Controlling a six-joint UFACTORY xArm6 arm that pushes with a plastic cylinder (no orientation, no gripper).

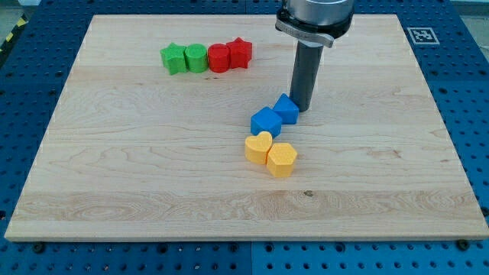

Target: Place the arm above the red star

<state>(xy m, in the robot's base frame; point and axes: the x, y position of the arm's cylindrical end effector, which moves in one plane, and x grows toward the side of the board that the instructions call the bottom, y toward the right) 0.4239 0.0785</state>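
Observation:
The red star (240, 52) sits at the view's top, at the right end of a row of blocks. Touching it on its left is a red round block (218, 58), then a green round block (196, 58) and a green star (174, 59). My tip (302, 108) rests on the board right of centre, touching the upper right side of a blue block (286, 108). The tip is well to the right of and below the red star.
A second blue block (266, 121) touches the first on its lower left. Below them lie a yellow heart (258, 147) and a yellow hexagonal block (282, 160), touching. The wooden board (114, 176) lies on a blue perforated table (474, 114).

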